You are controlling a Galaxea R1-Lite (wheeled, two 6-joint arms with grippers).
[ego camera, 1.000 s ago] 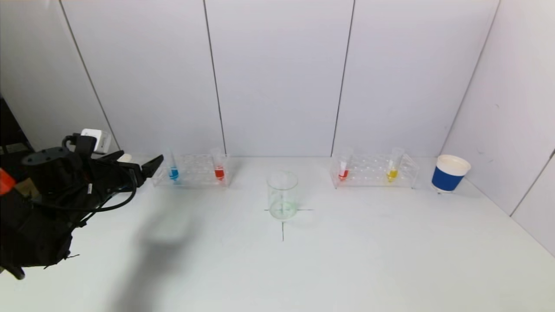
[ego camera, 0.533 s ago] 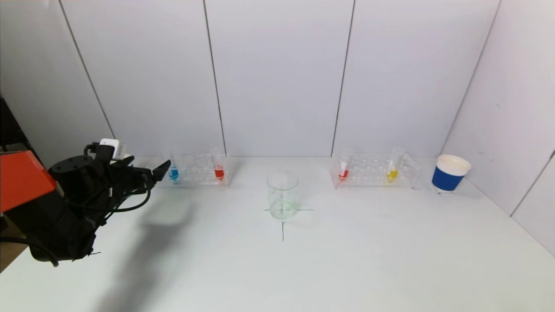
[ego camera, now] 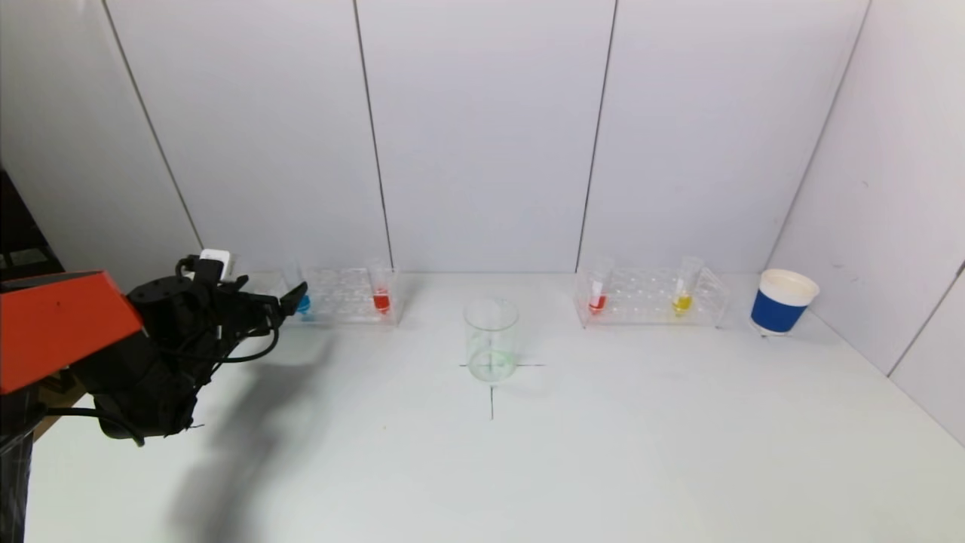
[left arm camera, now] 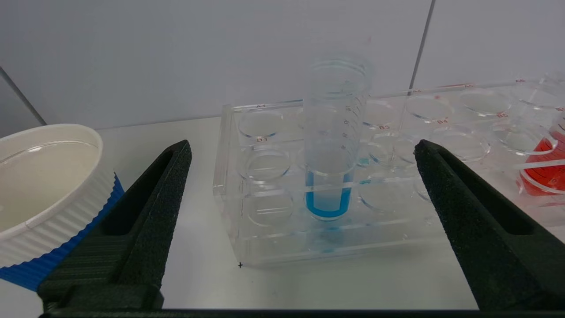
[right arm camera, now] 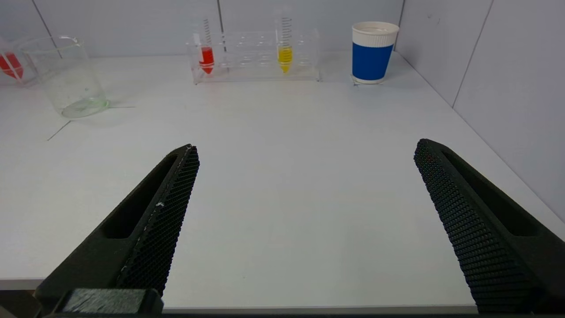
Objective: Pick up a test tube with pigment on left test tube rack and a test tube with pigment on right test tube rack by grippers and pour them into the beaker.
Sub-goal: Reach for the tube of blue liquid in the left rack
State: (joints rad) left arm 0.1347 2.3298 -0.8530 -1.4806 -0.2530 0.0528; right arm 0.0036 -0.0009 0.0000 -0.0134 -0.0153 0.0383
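The left clear rack (ego camera: 343,298) holds a blue-pigment tube (ego camera: 303,302) and a red-pigment tube (ego camera: 381,300). My left gripper (ego camera: 290,296) is open just in front of the rack's left end. In the left wrist view the blue tube (left arm camera: 329,194) stands upright in the rack (left arm camera: 265,238), ahead of the wide-open gripper (left arm camera: 302,145) and not touched. The glass beaker (ego camera: 491,339) stands mid-table. The right rack (ego camera: 652,298) holds a red tube (ego camera: 597,302) and a yellow tube (ego camera: 682,302). My right gripper (right arm camera: 306,148) is open and empty over the table's front edge, out of the head view.
A white paper cup with a blue sleeve (ego camera: 780,302) stands right of the right rack. A similar cup (left arm camera: 39,185) stands close beside the left rack, next to my left finger. White walls close the back and the right side.
My left arm has moved forward and to the right, bringing its open gripper up to the left rack's blue tube. Nothing else has moved.
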